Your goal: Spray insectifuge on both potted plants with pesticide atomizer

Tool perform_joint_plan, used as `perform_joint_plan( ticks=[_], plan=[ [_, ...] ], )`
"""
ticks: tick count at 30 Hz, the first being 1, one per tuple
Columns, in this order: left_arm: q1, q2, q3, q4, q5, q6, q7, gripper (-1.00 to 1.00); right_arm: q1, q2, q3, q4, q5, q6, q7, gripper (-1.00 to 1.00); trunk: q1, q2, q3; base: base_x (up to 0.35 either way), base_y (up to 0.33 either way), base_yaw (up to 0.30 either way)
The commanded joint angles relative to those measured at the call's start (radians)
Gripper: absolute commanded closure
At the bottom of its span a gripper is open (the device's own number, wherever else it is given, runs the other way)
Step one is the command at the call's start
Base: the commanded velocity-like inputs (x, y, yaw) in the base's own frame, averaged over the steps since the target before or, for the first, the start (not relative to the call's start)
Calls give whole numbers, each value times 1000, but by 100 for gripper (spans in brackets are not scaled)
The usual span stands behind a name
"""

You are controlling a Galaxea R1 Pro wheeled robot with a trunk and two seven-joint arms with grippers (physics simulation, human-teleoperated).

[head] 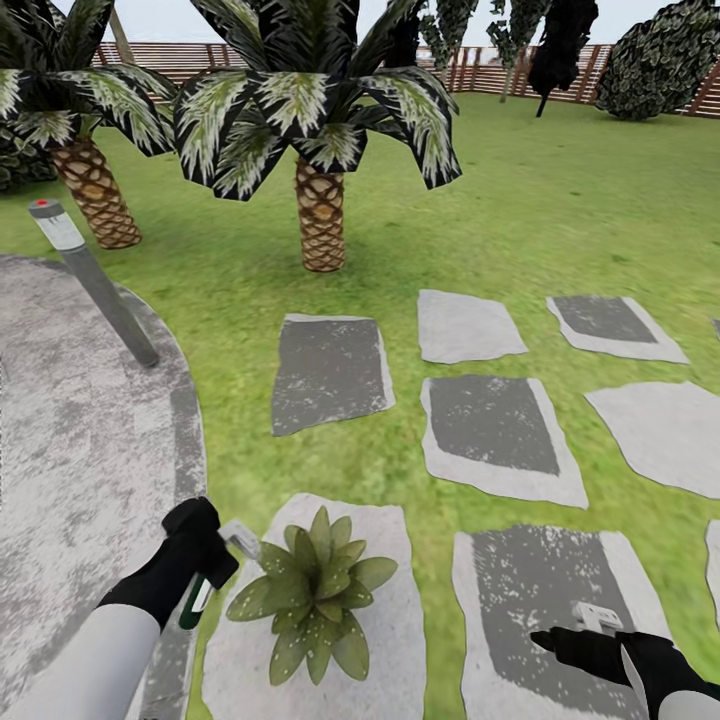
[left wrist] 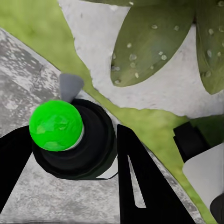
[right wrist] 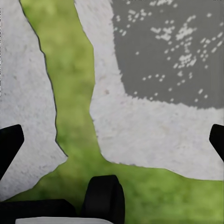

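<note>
My left gripper point(head: 205, 568) is shut on the pesticide atomizer point(head: 238, 541), whose pale nozzle points toward a potted plant point(head: 315, 595). In the left wrist view the atomizer point(left wrist: 91, 142) is a dark round body with a bright green cap, held between my black fingers point(left wrist: 137, 182). Water drops speckle the plant's broad leaves point(left wrist: 149, 42). The rosette sits on a pale stepping stone point(head: 385, 650), and its leaves hide the pot. The other potted plant is out of view. My right gripper point(head: 582, 630) hangs open over a stepping stone point(right wrist: 154, 135), with nothing in it.
The round grey patio point(head: 70, 460) lies to the left, with a slanted grey lamp post point(head: 95, 285) at its edge. Two scaly-trunked palms point(head: 320, 215) point(head: 95, 195) stand ahead on the lawn. Several stepping stones point(head: 495, 425) run to the right. A wooden fence point(head: 480, 70) closes the back.
</note>
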Motion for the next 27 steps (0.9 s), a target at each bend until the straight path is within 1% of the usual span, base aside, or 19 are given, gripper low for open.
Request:
perform_joint_plan(
  ticks=[1,10,12,13,16,19,23,27],
  plan=[
    [-9,1,-3,-1,-10,18,-11,100,-1,1,-8,-2,7,4,7,-100,0,0,-1,0,0,121],
    [-18,1,-7,11,-11,40,-19,100,-1,1,-8,-2,7,4,7,-100,0,0,-5,0,0,212],
    [-18,1,-8,31,-11,45,-51,100,-1,1,-8,-2,7,4,7,-100,0,0,-6,0,0,230],
    [-18,1,-9,42,-12,46,-79,100,-1,1,-8,-2,7,4,7,-100,0,0,-7,0,0,215],
    [-18,1,-9,49,-13,46,-126,100,-1,1,-8,-2,7,4,7,-100,0,0,-7,0,0,98],
    [-18,1,-9,50,-15,46,-144,100,-1,1,-8,-2,7,4,7,-100,0,0,-7,0,-18,19],
    [-18,1,-9,51,-15,46,-149,100,-1,1,-8,-2,7,4,7,-100,0,0,-8,0,-228,25],
    [-18,1,-10,51,-15,47,-149,100,-1,1,-8,-2,7,4,7,-100,0,0,-10,0,-315,177]
  ],
)
